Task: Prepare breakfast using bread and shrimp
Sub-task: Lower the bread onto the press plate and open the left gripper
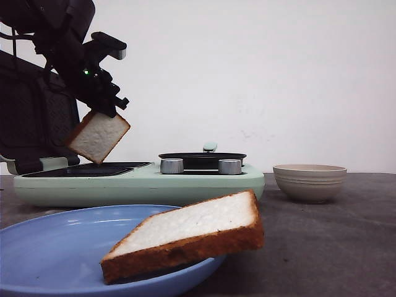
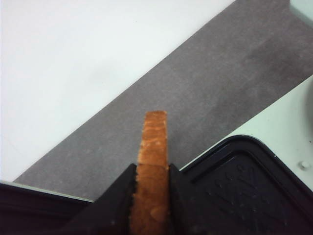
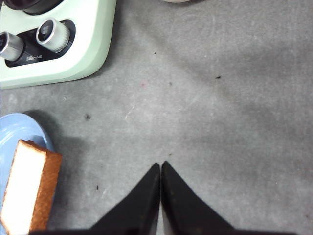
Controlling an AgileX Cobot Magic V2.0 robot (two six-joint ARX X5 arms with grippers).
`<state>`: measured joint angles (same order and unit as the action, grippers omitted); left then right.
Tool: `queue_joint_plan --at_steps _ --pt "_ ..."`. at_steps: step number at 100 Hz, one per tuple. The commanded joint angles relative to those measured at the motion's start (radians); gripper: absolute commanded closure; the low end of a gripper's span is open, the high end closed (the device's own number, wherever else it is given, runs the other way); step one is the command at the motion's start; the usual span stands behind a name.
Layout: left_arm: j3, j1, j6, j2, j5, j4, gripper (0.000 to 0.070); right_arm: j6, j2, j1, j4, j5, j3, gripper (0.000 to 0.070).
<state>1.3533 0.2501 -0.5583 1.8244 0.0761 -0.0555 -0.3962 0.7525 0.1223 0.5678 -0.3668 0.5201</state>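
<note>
My left gripper is shut on one slice of bread and holds it tilted above the black grill plate of the mint-green breakfast maker. In the left wrist view the slice's brown crust stands edge-on between the black fingers, over the grill plate. The second slice lies on the blue plate, overhanging its right rim; it also shows in the right wrist view. My right gripper is shut and empty above the grey table. No shrimp is in view.
A small black pan sits on the maker's right burner behind two silver knobs. A beige bowl stands on the table at the right. The maker's open dark lid rises at the far left.
</note>
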Motion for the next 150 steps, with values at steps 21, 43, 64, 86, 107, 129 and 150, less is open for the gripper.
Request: queue_joint_plan --at_steps 21,43,64,86,107,129,150 --pt "0.027 0.005 -0.005 0.039 0.002 0.032 0.0689 0.011 0.003 0.0 -0.005 0.0 0.015 0.07" --pt "0.027 0.005 0.002 0.039 -0.021 0.07 0.0643 0.011 0.003 0.0 -0.005 0.0 0.015 0.07" --pt "0.027 0.006 0.027 0.039 -0.101 0.118 0.0455 0.011 0.003 0.0 -0.005 0.0 0.015 0.07" --pt "0.027 0.006 0.138 0.039 -0.166 0.119 0.0454 0.012 0.003 0.0 -0.005 0.0 0.015 0.07" --pt "0.027 0.01 0.187 0.039 -0.218 0.109 0.0408 0.012 0.003 0.0 -0.005 0.0 0.015 0.07" --pt "0.027 0.018 0.227 0.039 -0.233 0.085 0.0382 0.012 0.003 0.0 -0.005 0.001 0.015 0.07" --pt "0.032 0.018 0.317 0.026 -0.234 0.086 0.0383 0.013 0.003 0.0 -0.005 0.001 0.015 0.07"
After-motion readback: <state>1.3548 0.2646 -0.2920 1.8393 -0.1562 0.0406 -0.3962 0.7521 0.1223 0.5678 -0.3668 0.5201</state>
